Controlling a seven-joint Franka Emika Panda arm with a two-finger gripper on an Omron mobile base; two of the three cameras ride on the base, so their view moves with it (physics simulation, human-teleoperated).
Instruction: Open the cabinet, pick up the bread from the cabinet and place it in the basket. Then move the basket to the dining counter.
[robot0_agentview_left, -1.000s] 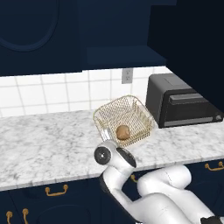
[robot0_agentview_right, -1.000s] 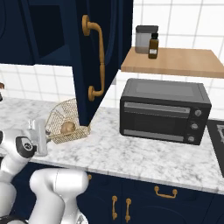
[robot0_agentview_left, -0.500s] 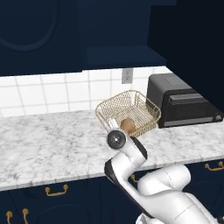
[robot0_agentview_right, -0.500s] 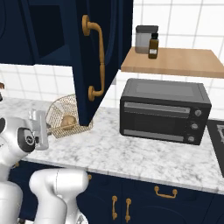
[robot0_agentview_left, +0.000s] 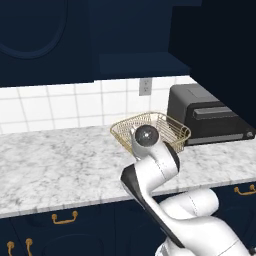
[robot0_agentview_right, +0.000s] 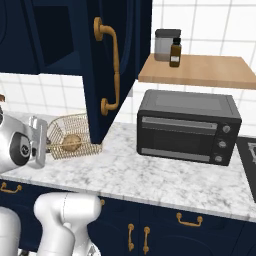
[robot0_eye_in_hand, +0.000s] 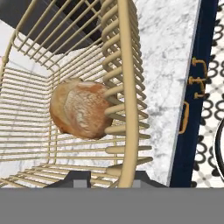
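The gold wire basket (robot0_agentview_right: 82, 126) is over the marble worktop, between the open cabinet door (robot0_agentview_right: 116, 60) and my arm. The bread (robot0_agentview_right: 71, 142), a golden-brown roll, lies inside it. My gripper (robot0_agentview_right: 49, 148) is shut on the basket's near rim. In the hand view the rim (robot0_eye_in_hand: 127, 87) runs down between my gripper's (robot0_eye_in_hand: 114, 177) tips, with the bread (robot0_eye_in_hand: 81, 109) just left of it. From the left base view my wrist hides the grip and the roll, and the basket (robot0_agentview_left: 172, 131) shows behind it under the cabinet (robot0_agentview_left: 50, 40). The dining counter is out of view.
A black toaster oven (robot0_agentview_right: 187, 127) stands right of the basket, close to it (robot0_agentview_left: 207, 117). The open navy door with its brass handle (robot0_agentview_right: 111, 70) hangs over the basket's right side. A wooden shelf (robot0_agentview_right: 200, 72) holds a jar and bottle. Brass-handled drawers (robot0_agentview_left: 62, 217) run below.
My wrist has risen and swung over the worktop's front. The basket, tilted a second ago, now sits more level and slightly higher, with the roll still inside.
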